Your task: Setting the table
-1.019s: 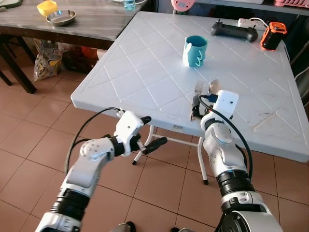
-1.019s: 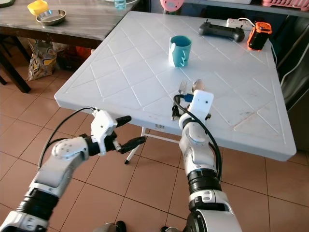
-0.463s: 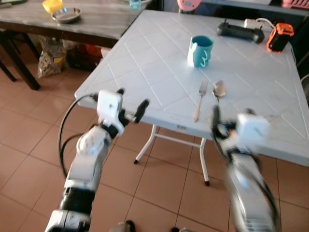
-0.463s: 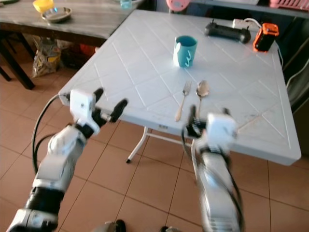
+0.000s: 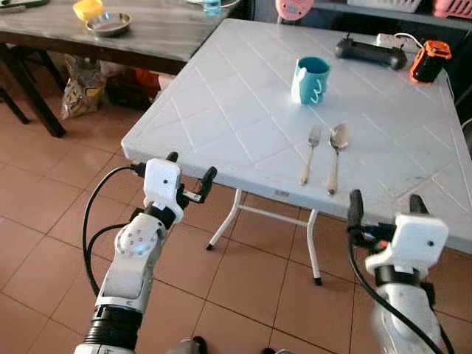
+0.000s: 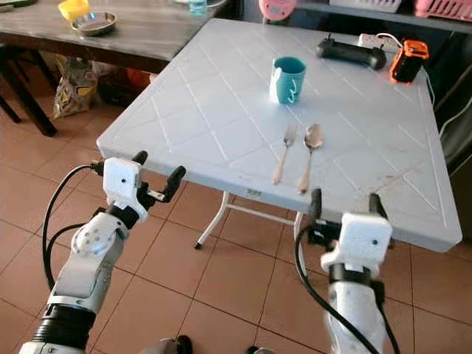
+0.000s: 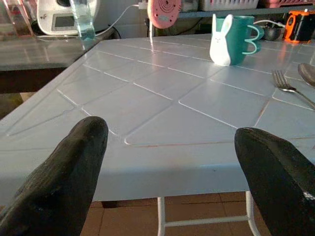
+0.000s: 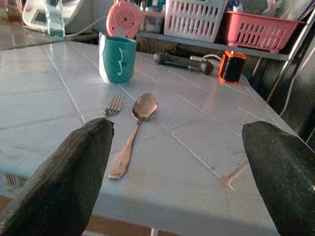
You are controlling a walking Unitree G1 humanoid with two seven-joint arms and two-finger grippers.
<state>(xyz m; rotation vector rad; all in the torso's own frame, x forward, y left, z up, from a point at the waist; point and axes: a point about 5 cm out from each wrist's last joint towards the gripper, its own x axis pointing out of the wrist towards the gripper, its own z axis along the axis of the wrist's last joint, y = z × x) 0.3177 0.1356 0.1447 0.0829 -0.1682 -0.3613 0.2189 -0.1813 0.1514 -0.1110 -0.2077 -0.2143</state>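
— Table [image 5: 221,96] first: how far along is the setting?

— White table, and I judge the cutlery step is finished. The teal mug [image 5: 310,80] stands toward the far edge; the fork [image 5: 309,153] and spoon [image 5: 335,153] lie side by side, just apart, handles pointing at the near edge, closer to the near right corner.

— And your grippers?

— Both are off the table, above and in front of its near edge. My left gripper [image 5: 188,175] sits by the near left corner, fingers spread wide, holding nothing. My right gripper [image 5: 383,212] hangs just in front of the near right edge, also wide and empty.

— Next move?

— My guess: fetch another piece, perhaps from the wooden table [image 5: 147,33] beyond the far left corner, where a metal bowl [image 5: 108,23] sits.

— What changed from a second ago?

— My right gripper was over the cutlery then; it has pulled back clear. My left gripper has risen toward the edge.
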